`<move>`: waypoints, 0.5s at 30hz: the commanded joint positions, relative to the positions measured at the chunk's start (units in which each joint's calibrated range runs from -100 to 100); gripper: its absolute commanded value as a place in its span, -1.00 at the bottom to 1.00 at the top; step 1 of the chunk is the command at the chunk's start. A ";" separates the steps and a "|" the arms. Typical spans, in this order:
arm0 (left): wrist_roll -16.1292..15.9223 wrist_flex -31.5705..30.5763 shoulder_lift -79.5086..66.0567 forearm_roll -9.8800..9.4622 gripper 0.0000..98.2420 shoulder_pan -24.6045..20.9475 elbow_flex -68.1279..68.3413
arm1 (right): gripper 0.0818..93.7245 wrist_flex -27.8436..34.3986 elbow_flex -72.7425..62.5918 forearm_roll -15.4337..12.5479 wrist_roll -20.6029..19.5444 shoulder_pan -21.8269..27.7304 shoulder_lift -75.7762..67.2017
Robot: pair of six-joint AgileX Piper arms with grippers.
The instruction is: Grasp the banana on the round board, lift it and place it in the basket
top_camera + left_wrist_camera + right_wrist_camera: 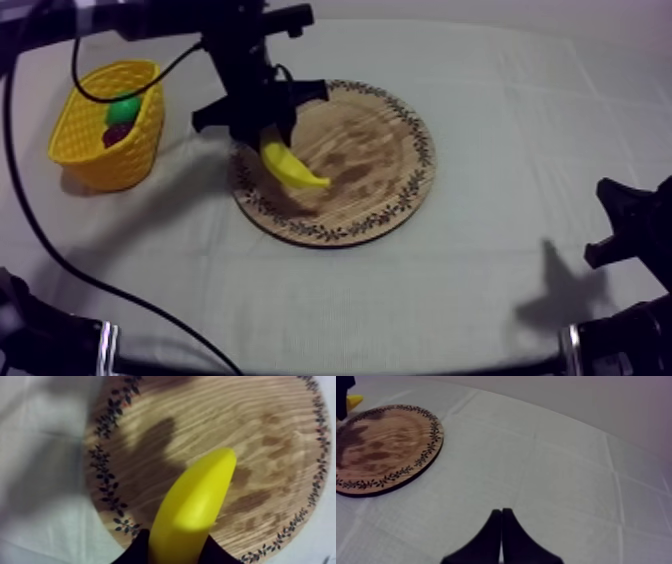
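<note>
Your left pincer [268, 135] is clamped on the banana [290, 168] near one end. The fruit hangs over the wooden board [380, 150] around its 9 o'clock rim, free tip pointing to 4 o'clock; it looks lifted, shadow beneath. The yellow basket [90, 150] sits at 9 o'clock from the board, with a green fruit [124, 108] and a dark red one [118, 133] inside.

Right pincer [501, 536] is closed on nothing, parked over the surface.

Risks: an end grip means the long free end may swing or slide out in transit. A low carry could clip the basket rim and tip it. Fruit already inside may leave the banana perched on top.
</note>
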 commanded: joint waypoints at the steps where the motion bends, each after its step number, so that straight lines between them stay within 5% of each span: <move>1: -0.12 0.08 -4.07 -0.63 -0.47 -0.26 1.30 | -0.99 0.00 -0.05 -0.01 0.01 0.00 0.00; 15: -4.18 3.19 -23.45 -6.10 -0.51 -5.57 11.56 | -0.99 0.00 -0.05 -0.01 0.01 0.00 0.00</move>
